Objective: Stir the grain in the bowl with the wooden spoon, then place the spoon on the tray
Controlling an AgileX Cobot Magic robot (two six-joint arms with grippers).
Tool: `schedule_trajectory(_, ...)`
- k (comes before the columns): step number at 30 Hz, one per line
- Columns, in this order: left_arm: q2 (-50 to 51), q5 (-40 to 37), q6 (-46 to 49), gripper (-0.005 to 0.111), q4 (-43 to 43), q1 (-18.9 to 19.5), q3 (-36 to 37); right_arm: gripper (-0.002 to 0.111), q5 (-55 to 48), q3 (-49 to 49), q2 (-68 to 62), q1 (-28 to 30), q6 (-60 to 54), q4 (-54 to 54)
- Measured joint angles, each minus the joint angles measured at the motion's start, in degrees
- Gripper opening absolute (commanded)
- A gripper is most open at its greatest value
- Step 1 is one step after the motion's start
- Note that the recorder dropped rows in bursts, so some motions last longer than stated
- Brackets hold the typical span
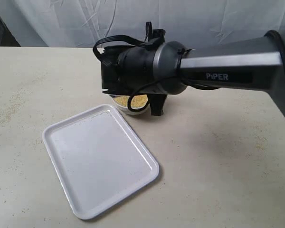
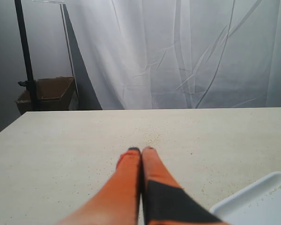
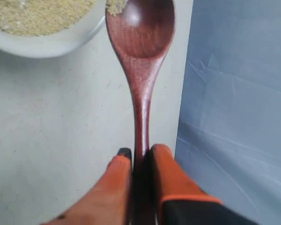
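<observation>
My right gripper point(image 3: 140, 152) is shut on the handle of the dark reddish-brown wooden spoon point(image 3: 141, 56). The spoon's head is beside the rim of the white bowl point(image 3: 51, 44), with a few grains on its tip. Yellow-tan grain point(image 3: 37, 14) fills the bowl. In the exterior view the right arm's wrist covers most of the bowl point(image 1: 133, 110); only some grain point(image 1: 133, 101) shows below it, and the spoon is hidden. The white tray point(image 1: 99, 159) lies empty in front of the bowl. My left gripper point(image 2: 141, 151) is shut on nothing, high over the table, next to the tray's corner point(image 2: 262, 201).
Loose grains are scattered on the beige table point(image 2: 150, 138) and at its left point(image 1: 9, 107). A white cloth backdrop point(image 2: 187, 51) hangs behind the table. A cardboard box point(image 2: 47, 93) and a black stand point(image 2: 25, 51) are beyond the table's far left corner.
</observation>
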State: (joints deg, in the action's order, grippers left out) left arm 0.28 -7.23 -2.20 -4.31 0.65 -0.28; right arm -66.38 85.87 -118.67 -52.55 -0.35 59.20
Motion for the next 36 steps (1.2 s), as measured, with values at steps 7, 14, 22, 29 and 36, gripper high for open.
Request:
schedule_trajectory(7,0.0,0.0,0.0,0.0,0.0,0.0,0.0,-0.001,-1.33,0.0,0.0,-1.03,-0.25,-0.39)
schedule_trajectory(14,0.0,0.0,0.0,0.0,0.0,0.0,0.0,-0.001,-0.62,0.0,0.0,-2.28,-1.2,-1.17)
schedule_trajectory(22,0.0,0.0,0.0,0.0,0.0,0.0,0.0,-0.001,-0.63,0.0,0.0,-2.18,3.15,-0.49)
schedule_trajectory(29,0.0,0.0,0.0,0.0,0.0,0.0,0.0,-0.001,-1.78,0.0,1.59,-3.29,10.4,-0.83)
schedule_trajectory(36,0.0,0.0,0.0,0.0,0.0,0.0,0.0,-0.001,13.0,-0.11,11.58,-5.77,13.2,-24.85)
